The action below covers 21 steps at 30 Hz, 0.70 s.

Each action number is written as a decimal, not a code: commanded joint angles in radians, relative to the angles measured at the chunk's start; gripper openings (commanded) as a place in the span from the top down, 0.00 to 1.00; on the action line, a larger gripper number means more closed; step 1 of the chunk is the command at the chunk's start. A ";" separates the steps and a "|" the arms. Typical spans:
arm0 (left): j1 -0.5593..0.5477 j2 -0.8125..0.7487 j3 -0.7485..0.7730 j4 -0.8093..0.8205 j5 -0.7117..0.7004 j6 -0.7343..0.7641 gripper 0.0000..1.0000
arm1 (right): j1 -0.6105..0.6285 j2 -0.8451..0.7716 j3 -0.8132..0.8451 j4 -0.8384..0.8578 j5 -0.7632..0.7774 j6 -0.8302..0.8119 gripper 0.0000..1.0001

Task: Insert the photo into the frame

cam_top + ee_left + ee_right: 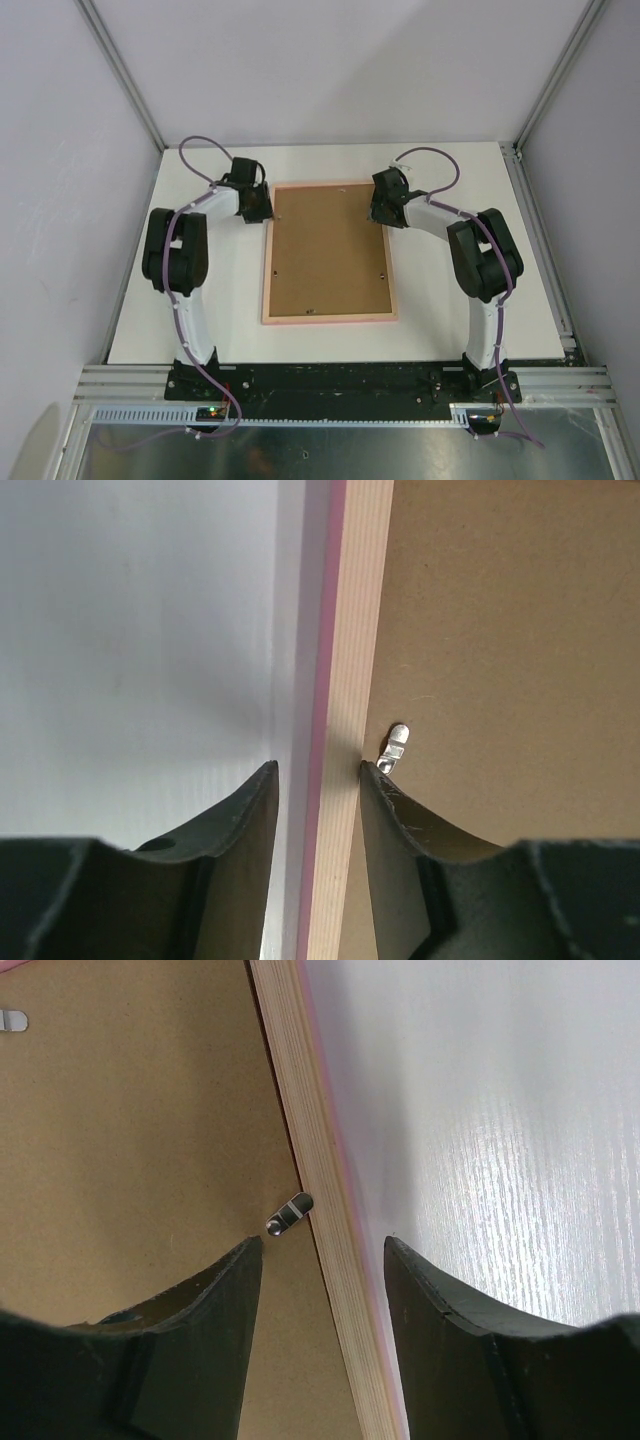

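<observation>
Left hand (318,765) and right hand (322,1240), both spread, each straddle a rail of the back-up frame (330,318); photo unseen; uneven closing could skew the frame or snag a clip (397,742).

frame (329,318) | pale pink-and-wood rails | lying flat, seemingly face-down | brown backing (325,250) uppermost | centre of table (440,320)

Top cam looking down from behind bases (195,378), far. Wrist cams looking down, close, each on one frame (330,317) rail; top view sharing both.
</observation>
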 commanded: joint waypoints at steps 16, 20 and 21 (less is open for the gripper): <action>-0.001 0.054 0.065 -0.010 0.005 0.073 0.91 | -0.006 -0.079 -0.025 -0.005 0.030 -0.028 0.44; -0.001 0.055 0.069 -0.017 -0.001 0.083 0.99 | -0.006 -0.090 -0.047 -0.012 0.051 -0.027 0.44; -0.001 0.054 0.069 -0.019 -0.003 0.086 0.99 | -0.006 -0.091 -0.051 -0.014 0.057 -0.026 0.44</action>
